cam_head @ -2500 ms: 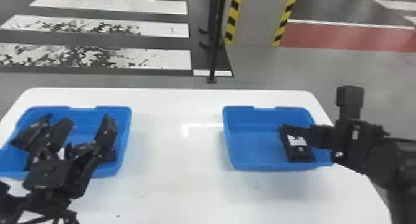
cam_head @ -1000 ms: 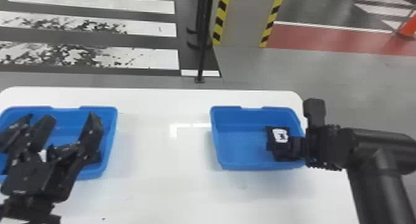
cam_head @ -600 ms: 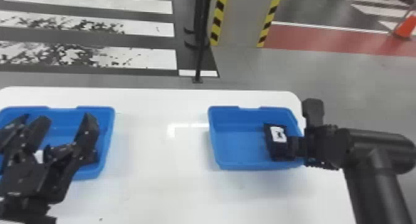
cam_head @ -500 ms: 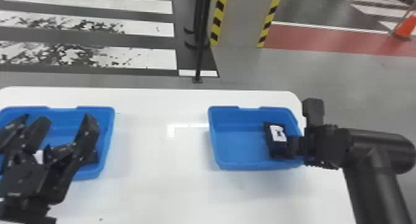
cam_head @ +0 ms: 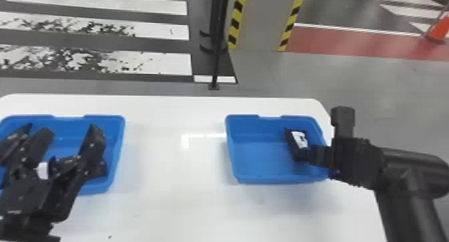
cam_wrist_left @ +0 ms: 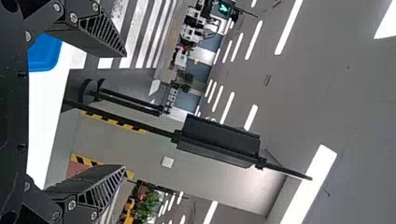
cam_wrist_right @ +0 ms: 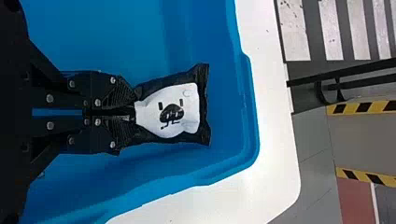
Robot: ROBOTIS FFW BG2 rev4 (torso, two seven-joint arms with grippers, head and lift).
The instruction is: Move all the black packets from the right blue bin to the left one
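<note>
1. In the head view, the right bin (cam_head: 277, 177) sits near four o'clock from the centre, on the white table (cam_head: 167, 198); the left bin (cam_head: 115, 151) lies between eight and nine o'clock.
2. The right gripper (cam_head: 302, 154) reaches into the right bin from its three o'clock side. There its tips merge with a black packet (cam_head: 294, 142) lying toward two o'clock inside the bin.
3. The right wrist view settles the grip: the right gripper (cam_wrist_right: 135, 112) has its two fingers drawn close together, pinching one end of the packet. It also gives the packet's white front with its dark marks. Whether the packet touches the bin floor, I cannot tell.
4. The left gripper (cam_head: 68, 134) stands over the left bin in the head view, jaws wide apart. Dark packets (cam_head: 100, 169) lie in that bin, partly hidden behind it; I cannot count them.
5. The left wrist view shows the left gripper (cam_wrist_left: 124, 111) spread wide with nothing between its fingers, and adds ceiling lights (cam_wrist_left: 308, 184) and a dark panel (cam_wrist_left: 217, 140) on a post.
6. The head view has an orange cone (cam_head: 440, 30) on the floor at two o'clock.
</note>
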